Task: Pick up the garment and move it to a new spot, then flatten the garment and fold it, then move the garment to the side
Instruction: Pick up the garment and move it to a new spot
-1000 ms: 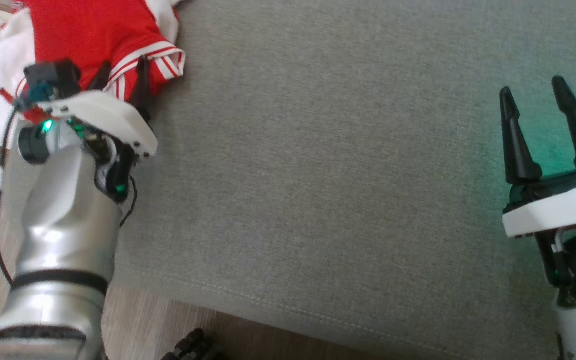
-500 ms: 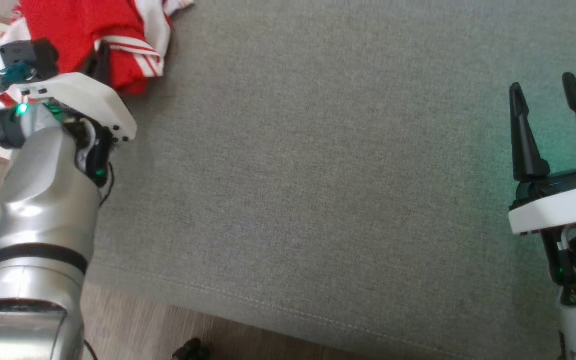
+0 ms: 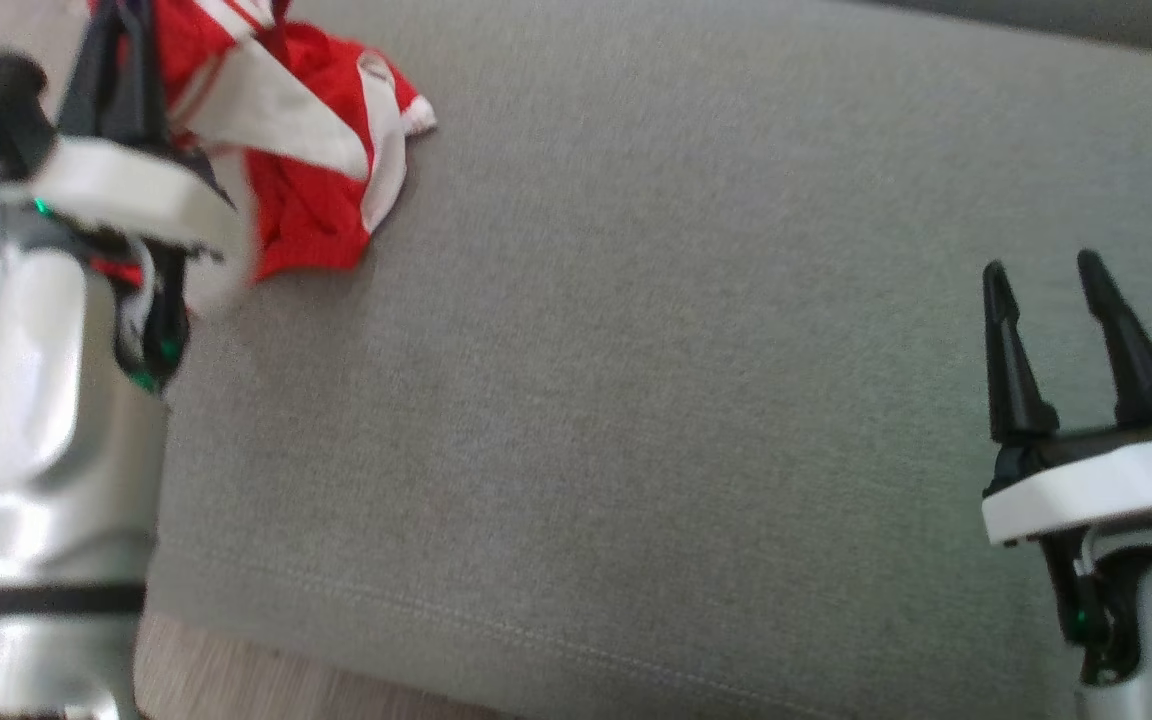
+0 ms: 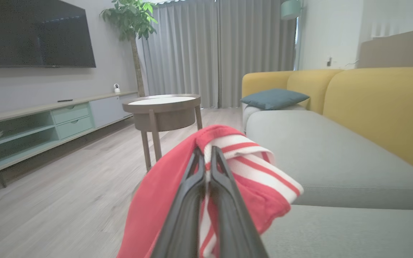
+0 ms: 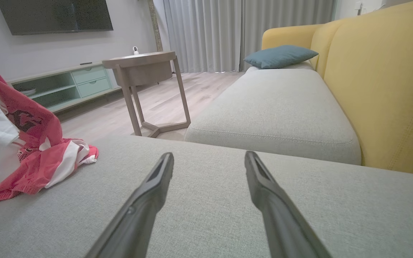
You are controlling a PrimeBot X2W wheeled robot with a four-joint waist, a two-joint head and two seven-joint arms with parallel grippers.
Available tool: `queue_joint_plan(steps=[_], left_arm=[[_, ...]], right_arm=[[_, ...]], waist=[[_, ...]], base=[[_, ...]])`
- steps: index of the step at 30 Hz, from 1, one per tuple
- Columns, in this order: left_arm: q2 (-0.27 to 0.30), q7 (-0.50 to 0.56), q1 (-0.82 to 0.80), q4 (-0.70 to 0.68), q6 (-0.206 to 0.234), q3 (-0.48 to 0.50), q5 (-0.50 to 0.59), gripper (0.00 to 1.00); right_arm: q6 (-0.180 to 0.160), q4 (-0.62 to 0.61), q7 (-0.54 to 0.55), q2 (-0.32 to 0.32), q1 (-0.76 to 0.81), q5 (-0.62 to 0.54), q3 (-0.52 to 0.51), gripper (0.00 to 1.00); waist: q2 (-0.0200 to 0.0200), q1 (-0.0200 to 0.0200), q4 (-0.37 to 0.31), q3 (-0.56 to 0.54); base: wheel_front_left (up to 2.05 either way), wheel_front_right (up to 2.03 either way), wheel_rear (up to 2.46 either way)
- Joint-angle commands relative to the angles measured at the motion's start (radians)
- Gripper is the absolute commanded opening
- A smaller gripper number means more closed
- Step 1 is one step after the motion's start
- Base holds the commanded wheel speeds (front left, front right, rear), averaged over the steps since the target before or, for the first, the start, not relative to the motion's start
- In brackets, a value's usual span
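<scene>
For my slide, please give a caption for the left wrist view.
Left hand shut on the red garment with white striped trim, near the grey fabric sofa seat.

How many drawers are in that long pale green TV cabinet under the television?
2. The pale green upper drawer and lower drawer sit stacked in the TV cabinet, beside its open shelves; more may be hidden.

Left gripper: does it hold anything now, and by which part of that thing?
The left gripper is shut on the red and white garment, pinching the striped white band at its edge. The right gripper is open, holding nothing.
</scene>
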Motion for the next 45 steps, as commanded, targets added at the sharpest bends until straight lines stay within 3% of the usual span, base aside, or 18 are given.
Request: queue_joint_plan(steps=[1, 10, 15, 26, 34, 39, 40, 41, 42, 43, 45], left_arm=[[0.043, -0.008, 0.007, -0.092, 0.005, 0.027, 0.002, 0.0], [-0.016, 0.083, 0.183, -0.427, 0.011, -0.058, -0.01, 0.0], [-0.095, 0.14, 0.239, -0.514, -0.009, -0.186, -0.015, 0.0], [-0.159, 0.143, 0.148, -0.435, -0.028, -0.416, -0.046, 0.0], [-0.162, 0.118, 0.056, -0.375, 0.011, -0.53, -0.103, 0.0], [-0.162, 0.155, 0.019, -0.208, 0.029, -0.586, -0.14, 0.0], [-0.162, 0.165, 0.014, -0.176, 0.026, -0.592, -0.143, 0.07], [-0.162, 0.171, 0.011, -0.149, 0.022, -0.598, -0.148, 0.39], [-0.162, 0.179, 0.006, -0.125, 0.019, -0.607, -0.147, 0.83], [-0.162, 0.176, -0.001, -0.11, 0.017, -0.616, -0.142, 1.0], [-0.162, 0.164, -0.006, -0.093, 0.016, -0.634, -0.13, 1.0]], right_arm=[[0.008, -0.033, -0.012, 0.007, 0.005, 0.006, 0.02, 1.0], [0.008, -0.066, -0.015, 0.039, 0.029, 0.016, 0.039, 1.0], [0.008, -0.076, -0.024, 0.048, 0.023, 0.032, 0.064, 1.0], [0.008, -0.045, -0.064, 0.052, -0.011, 0.074, 0.084, 1.0], [0.008, -0.001, -0.113, 0.052, -0.03, 0.123, 0.095, 1.0], [0.008, 0.03, -0.147, 0.052, -0.049, 0.142, 0.106, 1.0], [0.008, 0.036, -0.151, 0.052, -0.053, 0.144, 0.108, 1.0], [0.008, 0.043, -0.154, 0.052, -0.056, 0.146, 0.11, 1.0], [0.008, 0.049, -0.156, 0.052, -0.059, 0.146, 0.112, 1.0], [0.008, 0.056, -0.159, 0.052, -0.061, 0.146, 0.113, 1.0], [0.008, 0.068, -0.159, 0.052, -0.063, 0.142, 0.114, 1.0]], waist=[[-0.0001, 0.0, -0.023, -0.053], [-0.0001, 0.0, -0.158, -0.092], [-0.0001, 0.0, -0.306, -0.065], [-0.0001, 0.0, -0.566, 0.05], [-0.0001, 0.0, -0.668, 0.116], [-0.0001, 0.0, -0.689, 0.158], [-0.0001, 0.0, -0.688, 0.16], [-0.0001, 0.0, -0.687, 0.161], [-0.0001, 0.0, -0.683, 0.16], [-0.0001, 0.0, -0.678, 0.157], [-0.0001, 0.0, -0.664, 0.144]], base=[[0.0, 0.0, 0.0], [0.0, 0.0, 0.0], [0.0, 0.0, 0.0], [0.0, 0.0, 0.0], [0.0, 0.0, 0.0], [0.0, 0.0, 0.0], [0.0, 0.0, 0.0], [0.0, 0.0, 0.0], [0.0, 0.0, 0.0], [0.0, 0.0, 0.0], [0.0, 0.0, 0.0]])
